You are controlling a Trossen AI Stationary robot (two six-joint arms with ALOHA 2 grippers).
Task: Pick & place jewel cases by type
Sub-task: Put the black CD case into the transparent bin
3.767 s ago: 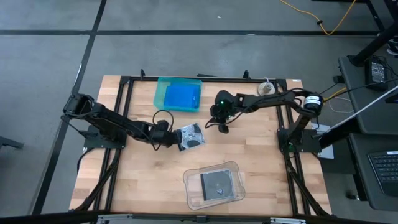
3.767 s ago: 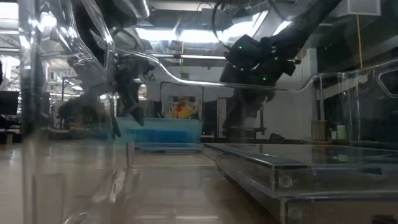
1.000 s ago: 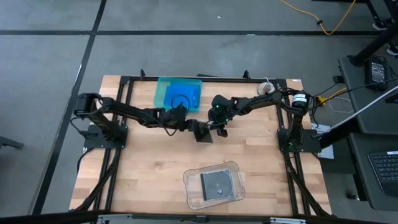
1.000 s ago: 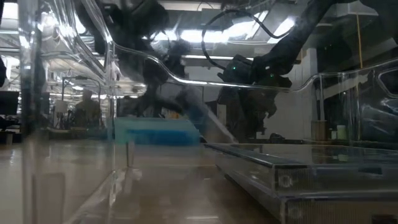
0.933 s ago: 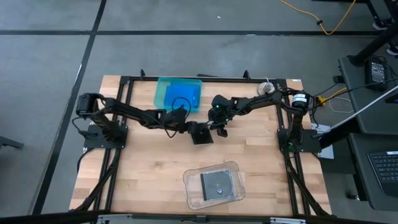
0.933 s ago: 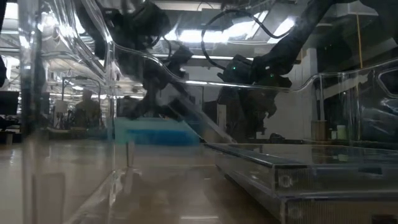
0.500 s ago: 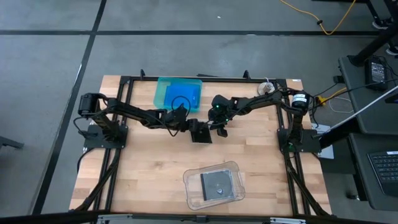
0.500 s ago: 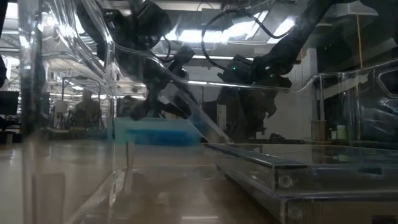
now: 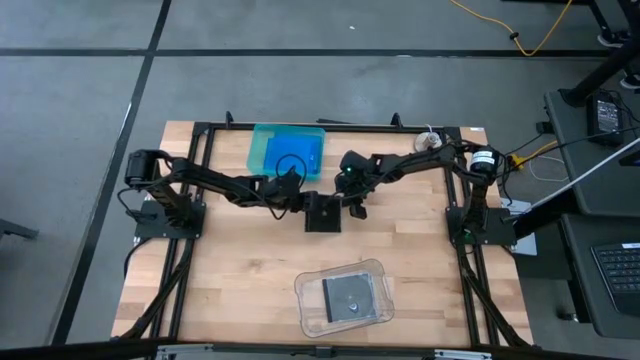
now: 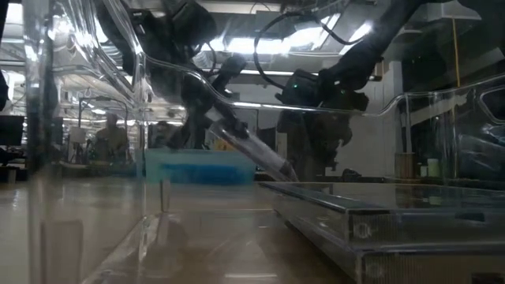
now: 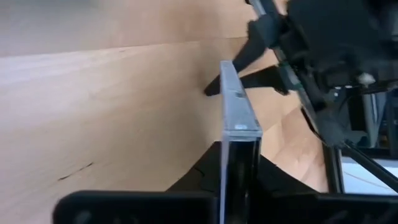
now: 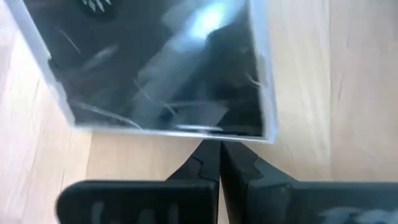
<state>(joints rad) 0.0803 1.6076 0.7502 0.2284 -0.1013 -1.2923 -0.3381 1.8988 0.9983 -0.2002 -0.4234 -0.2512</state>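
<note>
A dark jewel case with a clear cover (image 9: 322,214) stands tilted at the table's middle. It shows edge-on in the left wrist view (image 11: 239,118) and slanting in the low view (image 10: 251,148). My left gripper (image 9: 303,203) is shut on it from the left. My right gripper (image 9: 352,207) is shut, its tips just right of the case (image 12: 161,68). A blue jewel case (image 9: 292,155) lies in the teal tray (image 9: 258,150). Another dark case (image 9: 345,295) lies in the clear tray (image 9: 305,300). My left gripper pinches the dark case's two flat faces between its fingers at the edge nearest it (image 11: 240,152). It comes from the table's left. The case leans, its lower edge (image 10: 286,173) down at the table. My right gripper's shut fingertips (image 12: 211,149) stand at the case's edge (image 12: 186,132); whether they touch it I cannot tell.
The teal tray sits at the far edge, close behind both grippers. The clear tray sits near the front edge, right of the middle. A black frame (image 9: 200,135) runs around the table.
My left gripper has edged toward the right and closed its fingers on the dark case's near edge. The case stays leaning at the table's middle.
</note>
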